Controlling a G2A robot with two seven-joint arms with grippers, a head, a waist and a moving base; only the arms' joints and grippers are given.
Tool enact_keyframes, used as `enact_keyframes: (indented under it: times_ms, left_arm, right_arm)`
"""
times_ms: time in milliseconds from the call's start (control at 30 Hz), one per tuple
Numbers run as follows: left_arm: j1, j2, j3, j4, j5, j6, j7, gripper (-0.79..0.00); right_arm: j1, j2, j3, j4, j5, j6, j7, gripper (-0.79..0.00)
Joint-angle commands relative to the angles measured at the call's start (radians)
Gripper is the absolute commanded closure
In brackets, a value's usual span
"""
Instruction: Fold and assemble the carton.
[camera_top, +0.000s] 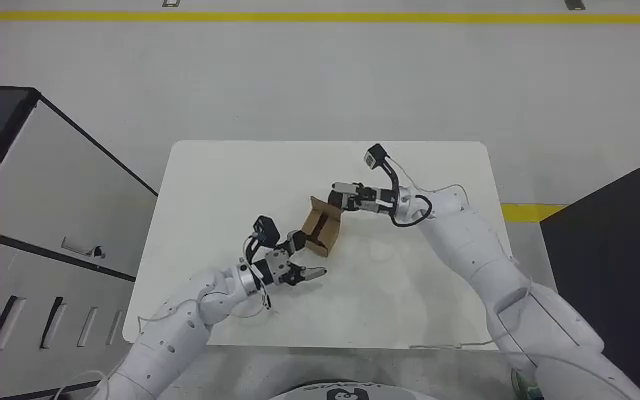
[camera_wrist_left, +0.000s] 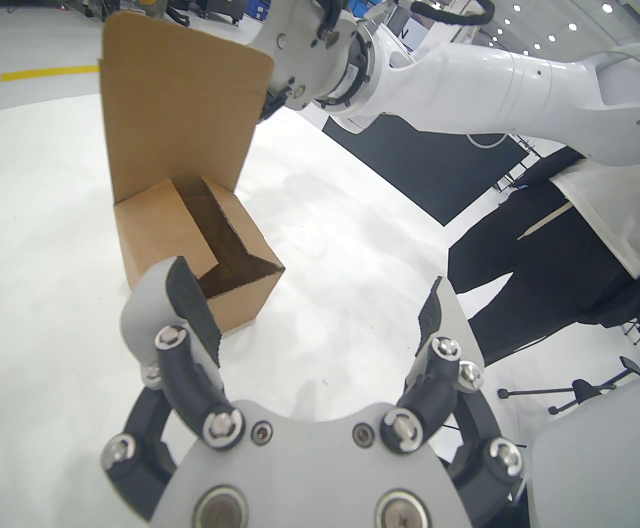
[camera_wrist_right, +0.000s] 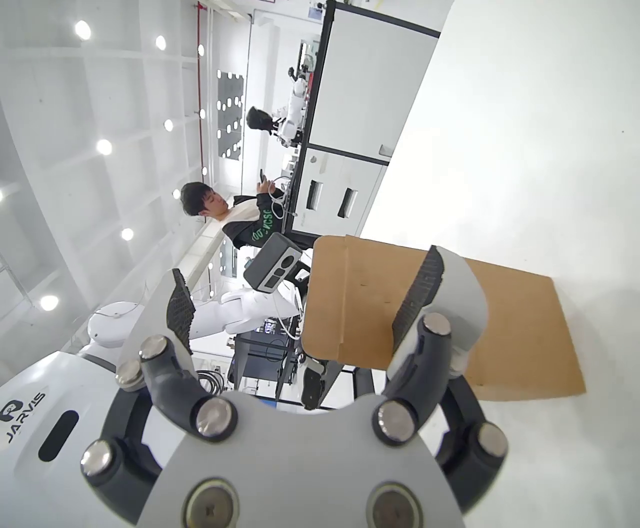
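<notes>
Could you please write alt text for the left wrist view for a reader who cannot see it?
A small brown carton stands open on the white table, its tall lid flap upright. The left tool hangs open and empty near it, and the right arm is behind the flap's top edge.

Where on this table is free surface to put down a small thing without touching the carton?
Bare table lies on the robot's left, between the table edge and the carton, and along the far edge. It is crowded mid-table: the left gripper and right gripper are close beside the carton.
</notes>
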Motion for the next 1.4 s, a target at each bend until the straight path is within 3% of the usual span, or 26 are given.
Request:
enact_keyframes:
  times_ms: [0, 500, 867, 900, 933, 967, 1267, 1367]
  left_arm:
    - [0.002, -0.001, -0.004, 0.003, 0.0, 0.004, 0.015, -0.785]
    - [-0.008, -0.009, -0.018, 0.034, 0.015, 0.02, 0.087, -0.785]
    - [0.037, 0.003, -0.068, 0.027, 0.035, 0.004, 0.091, -0.785]
    - [0.041, 0.004, -0.073, 0.028, 0.035, 0.004, 0.089, -0.723]
    - [0.044, 0.005, -0.077, 0.029, 0.034, 0.005, 0.087, -0.283]
    - [0.048, 0.006, -0.08, 0.029, 0.028, 0.007, 0.085, 0.0]
    - [0.052, 0.008, -0.087, 0.026, 0.029, 0.008, 0.065, 0.0]
    - [0.053, 0.004, -0.085, 0.019, 0.033, 0.058, 0.056, 0.0]
  right_arm:
    - [-0.008, 0.004, 0.004, -0.01, -0.003, 0.003, 0.003, -0.785]
    - [-0.063, 0.028, 0.036, -0.071, -0.025, 0.03, 0.03, -0.785]
    - [-0.097, 0.049, 0.094, -0.118, -0.038, -0.011, -0.011, -0.785]
    - [-0.098, 0.05, 0.098, -0.122, -0.038, -0.015, -0.017, -0.785]
    - [-0.099, 0.051, 0.101, -0.124, -0.04, -0.016, -0.02, -0.785]
    - [-0.1, 0.051, 0.104, -0.127, -0.043, -0.018, -0.023, -0.785]
    - [-0.114, 0.053, 0.117, -0.152, -0.058, -0.022, -0.038, -0.785]
    - [-0.125, 0.053, 0.124, -0.162, -0.031, -0.017, -0.032, -0.785]
